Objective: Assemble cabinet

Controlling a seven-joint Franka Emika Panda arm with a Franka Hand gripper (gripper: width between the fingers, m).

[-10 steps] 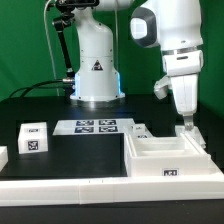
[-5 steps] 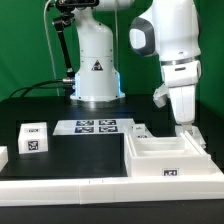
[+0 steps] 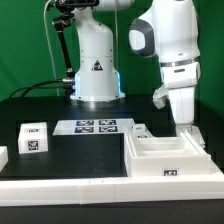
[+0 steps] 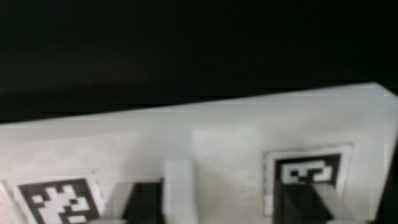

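Arm (image 3: 172, 45) shifted slightly, end effector (image 3: 185, 126) behind cabinet (image 3: 165, 162), marker board (image 3: 97, 126) beside

I can read no words or numbers anywhere, only signs. My pedestal (image 3: 96, 88) bears a black triangle sticker (image 3: 97, 66). The marker board (image 3: 97, 126) carries four black-and-white square tags. At eight o'clock from it a small white block (image 3: 33, 138) shows two such tags, and at four o'clock the cabinet (image 3: 145, 168) shows one on its front. My wrist view catches two more, blurred, on a white face (image 4: 196, 130).

exterior view evenly bright and fairly sharp; wrist view dim, blurred.
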